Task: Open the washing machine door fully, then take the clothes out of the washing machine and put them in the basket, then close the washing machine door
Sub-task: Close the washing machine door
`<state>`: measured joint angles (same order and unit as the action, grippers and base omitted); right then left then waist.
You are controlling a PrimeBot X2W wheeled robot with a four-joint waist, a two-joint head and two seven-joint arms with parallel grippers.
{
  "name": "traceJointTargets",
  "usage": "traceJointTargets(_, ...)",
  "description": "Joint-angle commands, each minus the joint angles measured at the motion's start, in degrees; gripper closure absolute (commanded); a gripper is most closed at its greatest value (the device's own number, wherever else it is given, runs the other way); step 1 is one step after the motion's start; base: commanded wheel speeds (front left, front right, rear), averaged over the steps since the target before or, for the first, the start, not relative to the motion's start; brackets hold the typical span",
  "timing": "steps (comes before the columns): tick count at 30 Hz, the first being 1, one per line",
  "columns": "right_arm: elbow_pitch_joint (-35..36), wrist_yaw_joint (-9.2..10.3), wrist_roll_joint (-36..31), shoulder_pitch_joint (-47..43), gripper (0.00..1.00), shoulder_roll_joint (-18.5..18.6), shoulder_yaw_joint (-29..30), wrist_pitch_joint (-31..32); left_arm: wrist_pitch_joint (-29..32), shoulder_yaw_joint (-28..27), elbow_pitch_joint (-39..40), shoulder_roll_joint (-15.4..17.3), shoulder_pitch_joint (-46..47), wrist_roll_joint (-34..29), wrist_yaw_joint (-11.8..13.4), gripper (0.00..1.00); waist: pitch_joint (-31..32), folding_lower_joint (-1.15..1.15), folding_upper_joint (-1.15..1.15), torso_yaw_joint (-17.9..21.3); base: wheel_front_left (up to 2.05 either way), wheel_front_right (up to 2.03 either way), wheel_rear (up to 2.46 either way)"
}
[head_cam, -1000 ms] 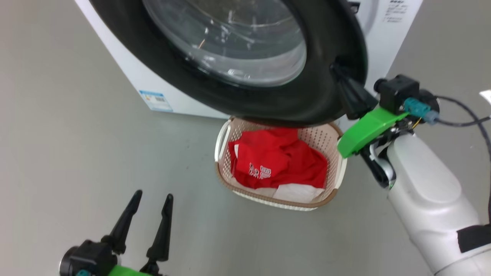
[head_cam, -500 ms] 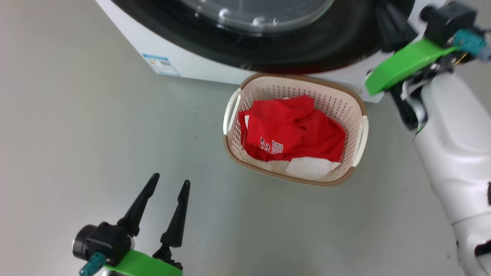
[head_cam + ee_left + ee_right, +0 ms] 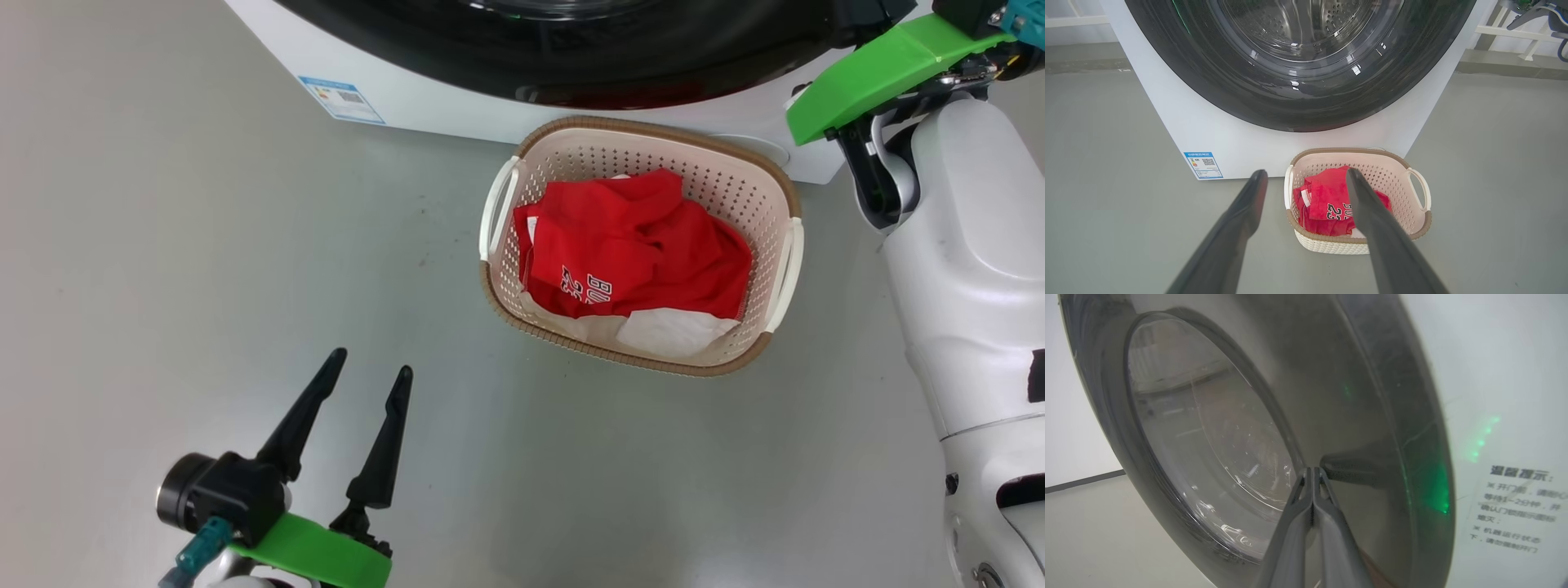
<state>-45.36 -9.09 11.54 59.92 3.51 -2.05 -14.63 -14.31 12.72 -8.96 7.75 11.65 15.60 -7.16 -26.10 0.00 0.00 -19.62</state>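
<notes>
The washing machine door [image 3: 1298, 102], a glossy black ring around clear glass, lies against the front of the white washing machine [image 3: 1180, 122]; through the glass the steel drum shows. My right gripper [image 3: 1312, 470] is shut with nothing in it, and its tips press on the door's black ring [image 3: 1355, 416]. The cream basket [image 3: 767, 184] stands on the floor just in front of the machine. It holds the red clothes [image 3: 633, 241] with white lettering, over some white fabric. My left gripper [image 3: 372, 363] hangs open and empty at the lower left, well short of the basket [image 3: 1414, 204].
My pale right forearm [image 3: 963, 245] with its green bracket [image 3: 882, 69] rises just right of the basket. A blue label [image 3: 341, 88] marks the machine's lower corner. Grey floor [image 3: 204, 245] stretches out to the left.
The door has swung from above the basket back against the machine, with my right gripper going along on its edge. The head camera has shifted. My left gripper stays open.
</notes>
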Motion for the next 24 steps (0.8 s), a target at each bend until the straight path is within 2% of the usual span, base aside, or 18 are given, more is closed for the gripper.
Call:
traceJointTargets(1,1.79,1.6,-0.33,3.44,1.0,1.3,2.44,-0.37,-0.69,-2.16,0.92,1.52,0.73,-0.37,-0.33,0.0,0.19,0.0,0.0,0.31,0.0,0.0,0.0)
traceJointTargets(10,2.35,1.6,-0.44,0.85,1.0,0.24,1.35,-0.37,-0.69,-4.38,-0.1,0.5,0.77,0.95,-0.33,0.0,1.86,0.0,0.0,2.32,0.0,0.0,0.0)
traceJointTargets(11,2.38,1.6,-0.51,0.07,0.93,0.13,1.0,-0.37,-0.69,-4.74,-0.38,0.38,0.78,1.08,-0.33,0.0,2.29,0.0,0.0,2.73,0.0,0.0,0.0)
traceJointTargets(12,2.59,1.6,-0.73,-0.84,0.62,0.03,1.13,-0.37,-0.69,-5.01,-0.66,0.26,0.79,1.28,-0.33,0.0,2.79,0.0,0.0,3.18,0.0,0.0,0.0)
traceJointTargets(13,3.08,1.6,-1.02,-1.89,0.0,-0.08,1.63,-0.37,-0.69,-5.28,-0.91,0.19,0.79,1.39,-0.33,0.0,3.31,0.0,0.0,3.68,0.0,0.0,0.0)
traceJointTargets(18,5.96,1.6,-2.35,-8.91,0.0,-0.54,2.37,-0.37,-0.69,-6.55,-1.83,-0.32,0.15,2.22,-0.33,0.0,6.51,0.0,0.0,6.7,0.0,0.0,0.0)
traceJointTargets(24,12.38,1.6,2.08,-19.97,0.0,-0.61,-1.14,-0.37,-0.69,-8.41,-2.86,-0.07,-1.86,2.34,-0.33,0.0,11.87,0.0,0.0,10.56,0.0,0.0,0.0)
